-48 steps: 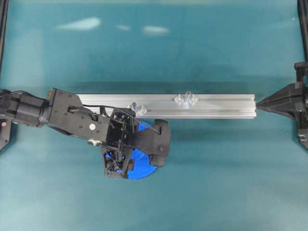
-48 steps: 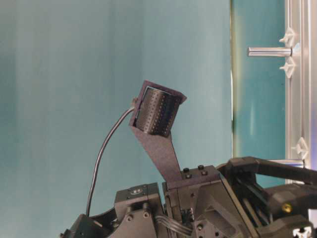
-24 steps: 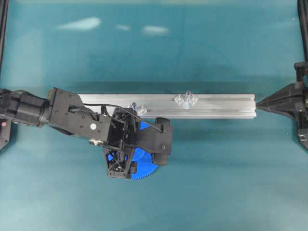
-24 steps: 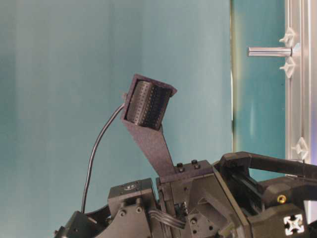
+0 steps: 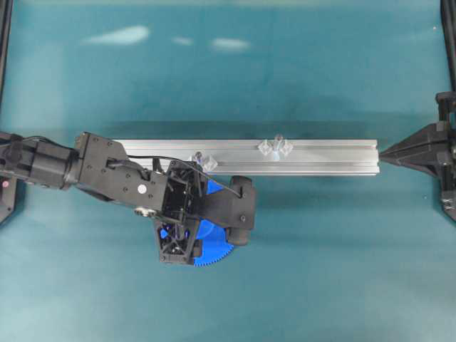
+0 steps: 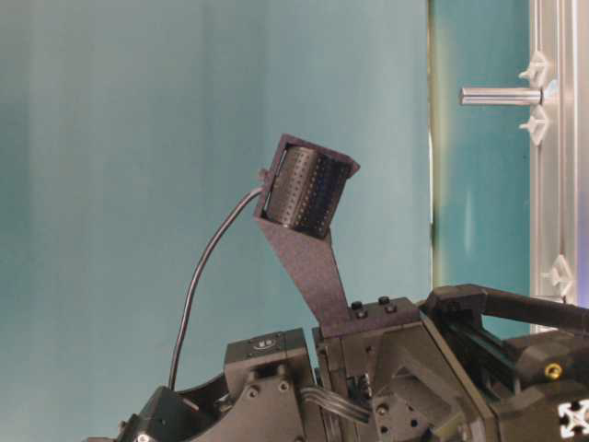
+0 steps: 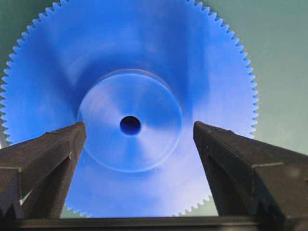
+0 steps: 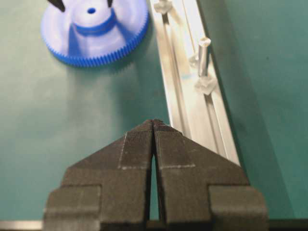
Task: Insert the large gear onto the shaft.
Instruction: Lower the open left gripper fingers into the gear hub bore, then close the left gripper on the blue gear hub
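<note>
Now, from above, my left gripper [image 5: 203, 222] sits over the large gear [image 5: 214, 251], in about the same place as before. The gear lies flat just beside the rail [image 5: 320, 157]; the shaft [image 5: 277, 144] stands farther along it.

From the table, the camera mount has shifted right.

My left wrist shows the fingers [image 7: 43, 154] spread wide, either side of the hub.

My right gripper [image 8: 154, 126] is closed, holding nothing.

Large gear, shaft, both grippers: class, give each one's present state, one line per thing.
large gear: flat on the table, hub up, not gripped.
shaft: upright on the aluminium rail, bare, no gear on it.
left gripper: open, fingers either side of the hub.
right gripper: shut, holding nothing.
</note>
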Motion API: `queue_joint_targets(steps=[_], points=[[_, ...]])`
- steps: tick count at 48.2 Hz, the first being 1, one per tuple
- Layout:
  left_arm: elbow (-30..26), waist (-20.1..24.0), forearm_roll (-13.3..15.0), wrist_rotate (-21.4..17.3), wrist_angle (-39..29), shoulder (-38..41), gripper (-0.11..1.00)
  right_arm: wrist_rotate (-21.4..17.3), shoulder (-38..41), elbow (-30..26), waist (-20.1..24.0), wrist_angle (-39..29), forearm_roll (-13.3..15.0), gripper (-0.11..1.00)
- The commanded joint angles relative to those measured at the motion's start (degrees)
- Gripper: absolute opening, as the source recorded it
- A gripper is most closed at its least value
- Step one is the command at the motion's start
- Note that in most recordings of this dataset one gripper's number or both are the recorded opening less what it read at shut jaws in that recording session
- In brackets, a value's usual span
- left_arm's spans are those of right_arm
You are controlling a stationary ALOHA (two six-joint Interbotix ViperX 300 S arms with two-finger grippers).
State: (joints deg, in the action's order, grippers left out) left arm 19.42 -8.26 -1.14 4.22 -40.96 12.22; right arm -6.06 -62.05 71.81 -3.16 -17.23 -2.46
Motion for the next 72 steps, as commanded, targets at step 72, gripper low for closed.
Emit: queue_joint_targets(steps=[72], points=[[-1.23, 0.7, -0.09, 0.79, 0.26, 1.14, 0.95, -1.23, -0.18, -0.26, -0.18, 0.09, -0.09, 0.03]])
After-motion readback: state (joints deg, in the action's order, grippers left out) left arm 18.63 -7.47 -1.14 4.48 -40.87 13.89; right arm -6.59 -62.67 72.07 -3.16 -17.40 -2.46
